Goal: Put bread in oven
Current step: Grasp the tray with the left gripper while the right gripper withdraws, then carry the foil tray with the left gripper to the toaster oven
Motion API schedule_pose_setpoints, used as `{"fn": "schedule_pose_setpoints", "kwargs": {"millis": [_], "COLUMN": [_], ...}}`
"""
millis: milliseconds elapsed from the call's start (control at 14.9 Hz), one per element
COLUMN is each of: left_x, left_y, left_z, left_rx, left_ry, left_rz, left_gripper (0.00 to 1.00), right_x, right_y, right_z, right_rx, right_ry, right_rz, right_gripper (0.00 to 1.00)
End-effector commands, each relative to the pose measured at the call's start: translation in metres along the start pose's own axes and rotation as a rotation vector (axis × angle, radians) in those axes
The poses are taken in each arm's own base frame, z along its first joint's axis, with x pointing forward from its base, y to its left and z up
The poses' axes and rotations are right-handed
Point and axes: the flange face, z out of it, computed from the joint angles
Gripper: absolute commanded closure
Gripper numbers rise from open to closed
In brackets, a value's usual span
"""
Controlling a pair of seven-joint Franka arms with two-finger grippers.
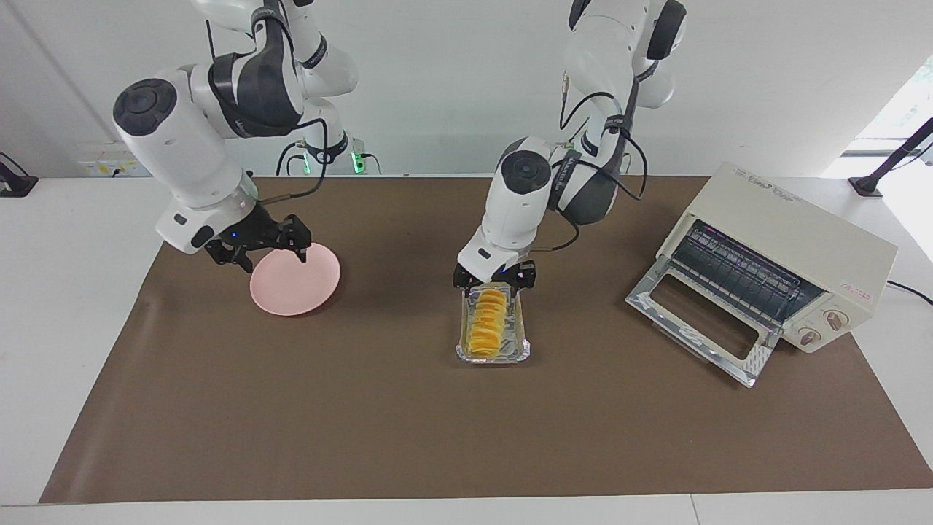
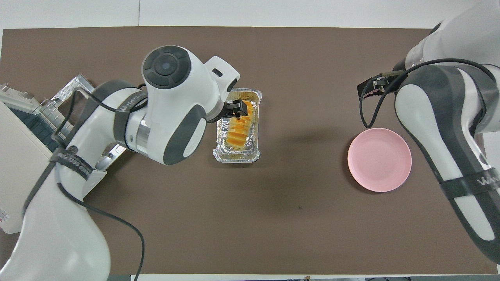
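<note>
So from my seat, working across the facing view: first up is the smooth, round pink plate point(image 1: 294, 279), matte and flat on the brown paper-like table cover point(image 1: 364, 423). My right gripper point(image 1: 256, 246) hangs over the plate's edge toward the right arm's end of the table, black fingers spread wide apart and holding nothing. Mid-table sits the crinkly silver foil tray point(image 1: 519, 348), rectangular with a rolled rim, and in it the bread point(image 1: 487, 325), a ridged yellow-orange row of overlapping slices, glossy on top. My left gripper point(image 1: 494, 281) is in the air above the tray, jaws wide with both fingers well above the loaf; the tips aren't touching it, and nothing is lifted. Toward the left arm's end stands the boxy cream-white toaster oven point(image 1: 794, 240), its glass-paned metal door dropped open, wire rack showing, two round knobs on the front.
</note>
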Motion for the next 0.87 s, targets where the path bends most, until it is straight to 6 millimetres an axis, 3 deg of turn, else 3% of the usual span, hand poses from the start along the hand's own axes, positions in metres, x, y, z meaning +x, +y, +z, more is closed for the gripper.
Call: {"fn": "schedule_pose_setpoints", "kwargs": {"millis": [0, 268, 470, 604, 671, 805], "left_x": [0.011, 0.010, -0.002, -0.009, -0.021, -0.026], "left_y": [0.008, 0.021, 0.035, 0.039, 0.056, 0.060], "left_z": [0.018, 0.028, 0.035, 0.053, 0.067, 0.074], "left_rx": [0.032, 0.000, 0.006, 0.022, 0.036, 0.046], "left_ry": [0.019, 0.054, 0.045, 0.024, 0.014, 0.000], "left_rz": [0.002, 0.013, 0.033, 0.002, -0.014, -0.015], "left_gripper": [0.00, 0.00, 0.00, 0.00, 0.00, 0.00], "right_x": [-0.038, -0.070, -0.078, -0.081, -0.084, -0.089], "right_y": [0.002, -0.001, 0.009, 0.018, 0.021, 0.028], "right_z": [-0.027, -0.055, -0.057, -0.058, -0.058, -0.059], "right_rx": [-0.060, -0.066, -0.061, -0.056, -0.055, -0.072], "right_ry": [-0.040, -0.043, -0.062, -0.070, -0.075, -0.075], "right_rz": [-0.028, -0.023, -0.006, 0.002, -0.011, -0.014], "right_gripper": [0.00, 0.00, 0.00, 0.00, 0.00, 0.00]}}
